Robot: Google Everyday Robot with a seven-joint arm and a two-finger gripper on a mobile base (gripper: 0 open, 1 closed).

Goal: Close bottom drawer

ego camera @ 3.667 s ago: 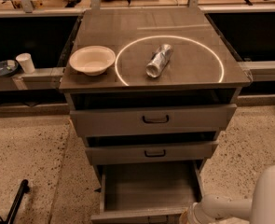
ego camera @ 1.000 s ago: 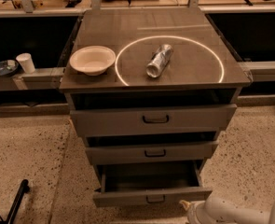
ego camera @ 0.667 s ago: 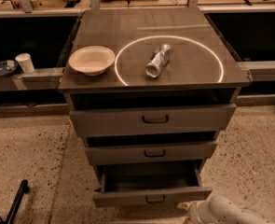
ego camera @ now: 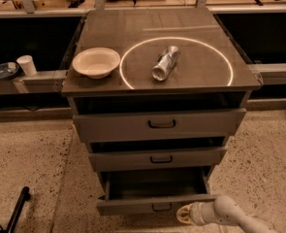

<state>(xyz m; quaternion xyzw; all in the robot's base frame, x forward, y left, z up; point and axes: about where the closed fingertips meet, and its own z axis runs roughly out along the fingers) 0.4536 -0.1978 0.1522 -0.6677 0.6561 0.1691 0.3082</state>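
The bottom drawer (ego camera: pixel 133 205) is the lowest of three grey-brown drawers in the cabinet. It stands partly pulled out, with its dark boxy inside showing and a small black handle (ego camera: pixel 161 208) on its flat front. My gripper (ego camera: pixel 185 214) is at the end of the white arm coming in from the lower right. It sits low, right at the drawer front, just to the right of the handle.
The middle drawer (ego camera: pixel 157 158) and top drawer (ego camera: pixel 157 124) stand slightly out. On the cabinet top lie a cream bowl (ego camera: pixel 96 62) and a silver can (ego camera: pixel 166 62) on its side inside a white ring. A cup (ego camera: pixel 26 64) and a dish (ego camera: pixel 4 70) sit on the left ledge. A black object (ego camera: pixel 16 210) lies on the speckled floor at the lower left.
The bottom drawer was far out and has been pushed partway in. My arm has moved left along the drawer front, closer to the handle.
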